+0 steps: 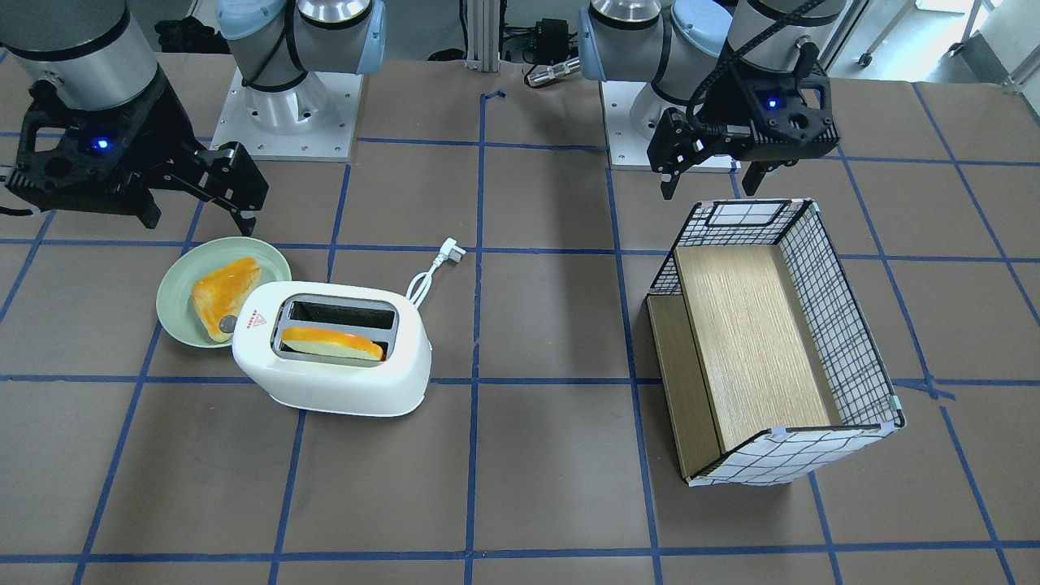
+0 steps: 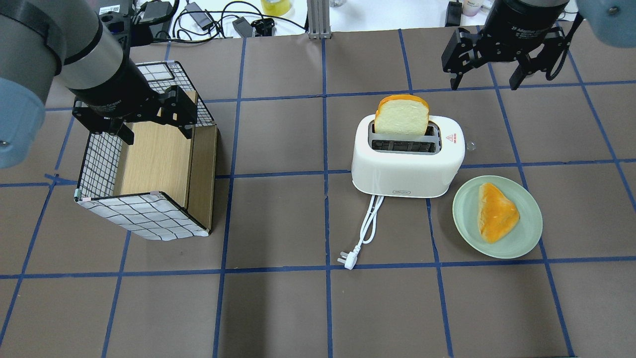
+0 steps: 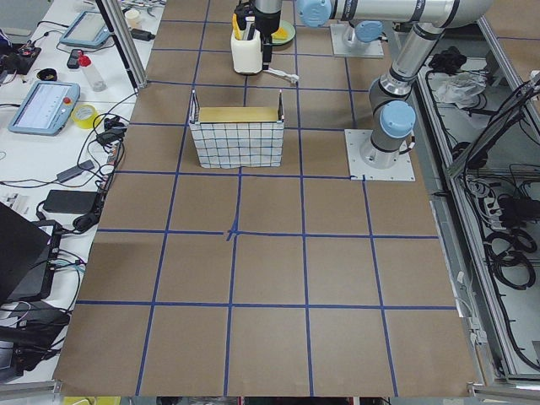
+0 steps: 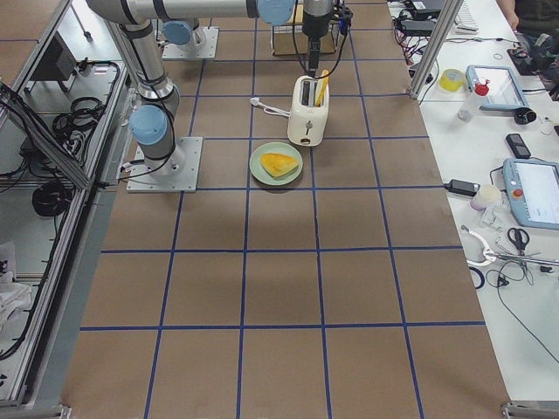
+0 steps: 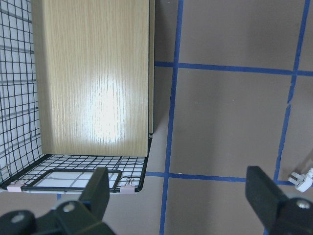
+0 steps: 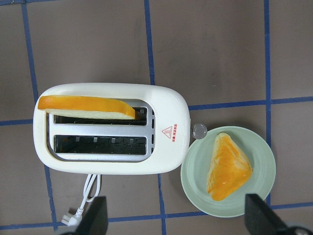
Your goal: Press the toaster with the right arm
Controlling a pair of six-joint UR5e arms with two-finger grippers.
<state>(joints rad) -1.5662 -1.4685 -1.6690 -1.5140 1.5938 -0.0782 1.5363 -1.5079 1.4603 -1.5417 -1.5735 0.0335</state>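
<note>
The silver-grey cylindrical right arm [image 1: 73,49] and left arm [image 2: 99,54] have light-blue joint caps [image 1: 244,20]; black cable [image 1: 715,77] wraps the left wrist.

The right gripper [image 2: 484,82] hangs with fingers spread beyond the toaster's [image 2: 407,171] far side, off its knob end, with open air between them. A slice of bread [image 2: 401,117] stands tall out of the toaster's far slot. The knob [image 6: 199,130] juts from the end, with a plate [image 2: 529,238] just beside it. The cord [image 2: 370,223] trails off the toaster's near side. A wire basket [image 2: 99,164] stands well apart past the other end.
</note>
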